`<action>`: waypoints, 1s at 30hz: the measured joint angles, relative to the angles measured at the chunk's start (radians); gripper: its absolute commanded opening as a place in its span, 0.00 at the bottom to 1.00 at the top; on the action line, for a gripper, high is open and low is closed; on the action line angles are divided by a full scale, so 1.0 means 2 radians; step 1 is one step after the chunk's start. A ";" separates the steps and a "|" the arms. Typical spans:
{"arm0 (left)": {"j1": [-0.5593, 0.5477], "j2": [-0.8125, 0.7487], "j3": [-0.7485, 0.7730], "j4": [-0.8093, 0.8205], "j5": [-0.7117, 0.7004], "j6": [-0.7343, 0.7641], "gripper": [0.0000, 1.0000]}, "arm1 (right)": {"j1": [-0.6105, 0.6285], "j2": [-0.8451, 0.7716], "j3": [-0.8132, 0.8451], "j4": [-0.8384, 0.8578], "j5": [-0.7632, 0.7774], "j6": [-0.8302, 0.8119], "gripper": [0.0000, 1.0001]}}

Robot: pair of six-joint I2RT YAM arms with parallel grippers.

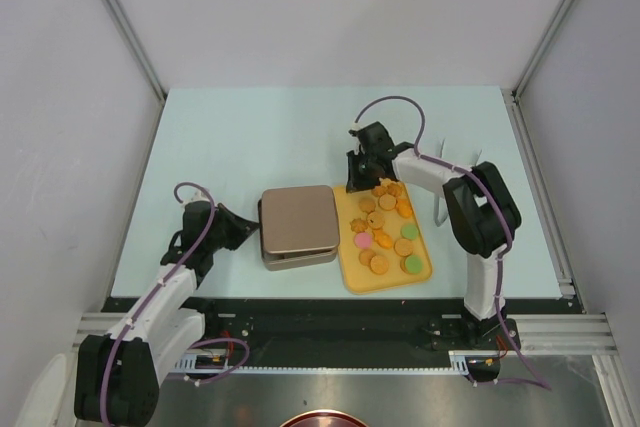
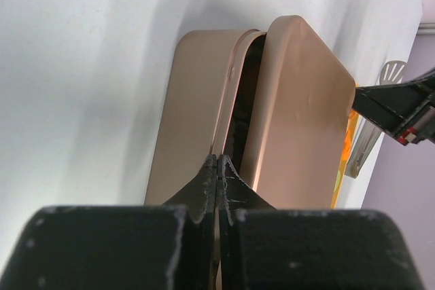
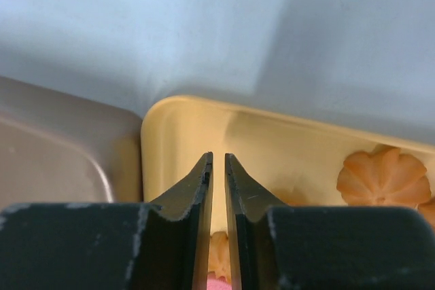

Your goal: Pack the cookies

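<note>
The cookies [image 1: 379,263], mostly orange-tan with a pink one [image 1: 362,241] and green ones [image 1: 412,264], lie on a yellow tray [image 1: 352,277]. The brown tin [image 1: 298,219] stands left of the tray with its lid on askew. In the left wrist view the lid [image 2: 299,120] sits ajar on the tin body [image 2: 194,100], leaving a dark gap. My left gripper [image 2: 217,161] is shut and empty, its tips at that seam on the tin's left side [image 1: 256,230]. My right gripper [image 1: 362,185] hovers over the tray's far left corner [image 3: 272,134], jaws [image 3: 218,157] nearly together with nothing between them. A flower-edged cookie [image 3: 385,176] lies to its right.
A pair of metal tongs [image 1: 440,209] lies on the table right of the tray, by the right arm. The tin's corner [image 3: 54,147] is close to the left of my right gripper. White walls stand at the back and both sides.
</note>
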 measured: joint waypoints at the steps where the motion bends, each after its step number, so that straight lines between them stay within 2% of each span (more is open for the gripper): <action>1: 0.000 0.000 0.000 0.000 0.000 0.000 0.00 | 0.001 0.006 0.004 -0.003 0.003 -0.002 0.18; 9: 0.000 -0.003 -0.002 0.000 0.000 0.000 0.01 | 0.027 0.017 0.026 -0.015 0.009 -0.021 0.19; 11: 0.000 -0.003 -0.003 0.000 -0.001 0.000 0.06 | 0.032 0.017 0.028 -0.015 0.008 -0.024 0.19; 12: 0.000 -0.003 -0.003 0.000 -0.001 0.000 0.15 | 0.035 0.017 0.029 -0.015 0.008 -0.025 0.20; 14: 0.000 -0.004 -0.002 -0.003 -0.001 0.002 0.23 | 0.040 0.017 0.029 -0.016 0.008 -0.027 0.20; 17: 0.000 -0.005 0.000 -0.014 -0.006 0.006 0.27 | 0.043 0.017 0.029 -0.016 0.007 -0.028 0.20; 30: 0.000 -0.028 0.016 -0.079 -0.024 0.023 0.29 | 0.042 0.017 0.029 -0.022 0.009 -0.031 0.21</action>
